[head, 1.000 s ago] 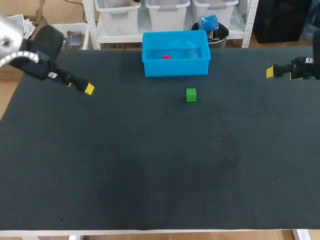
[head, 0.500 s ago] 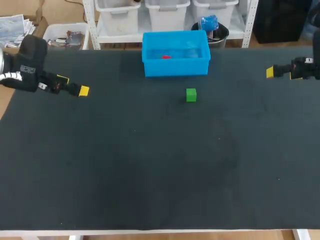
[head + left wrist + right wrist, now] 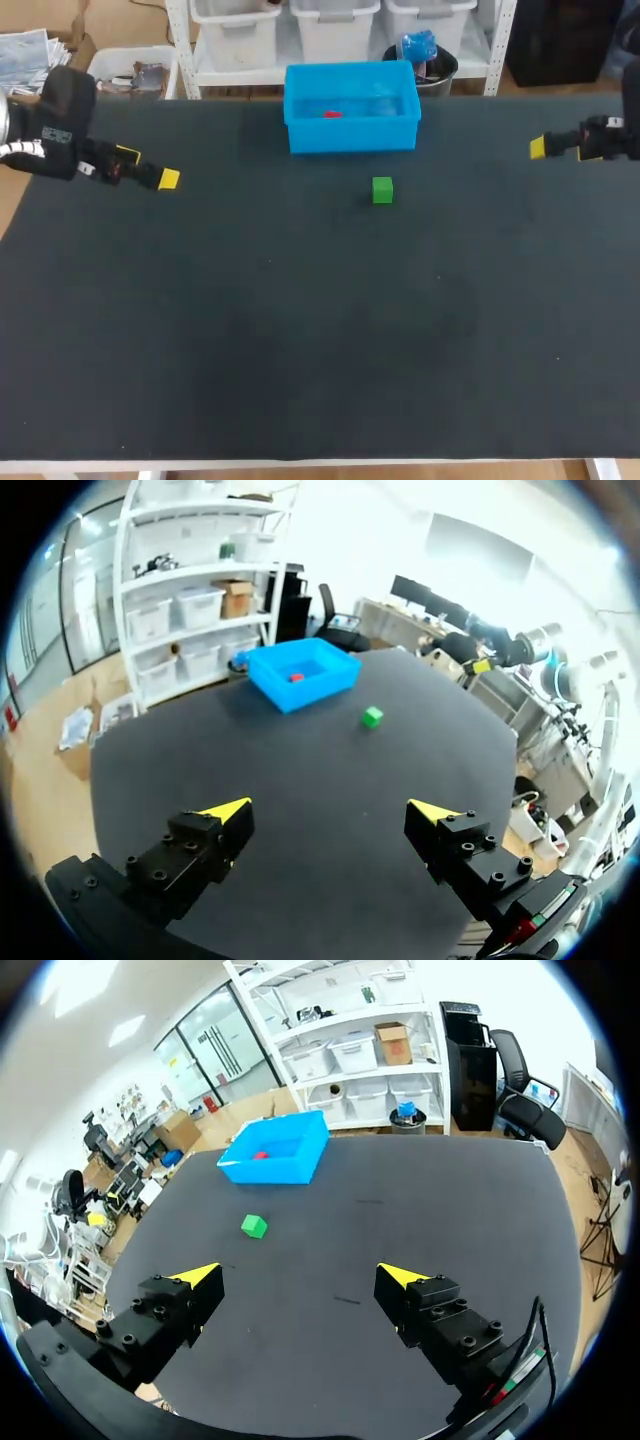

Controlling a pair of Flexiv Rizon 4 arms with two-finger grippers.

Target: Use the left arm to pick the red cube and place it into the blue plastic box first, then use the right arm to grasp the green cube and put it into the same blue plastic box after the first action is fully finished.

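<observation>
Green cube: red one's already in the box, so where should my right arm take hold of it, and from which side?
Come straight down from above and close the fingers on two opposite side faces. The green cube sits flat on the table, alone, clear of the blue box, so every side looks free. The right gripper is open.

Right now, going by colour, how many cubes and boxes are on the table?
red cube, lying inside the box: 1
green cube, on the table in front of the box: 1
blue plastic box: 1
Total: 3
</observation>
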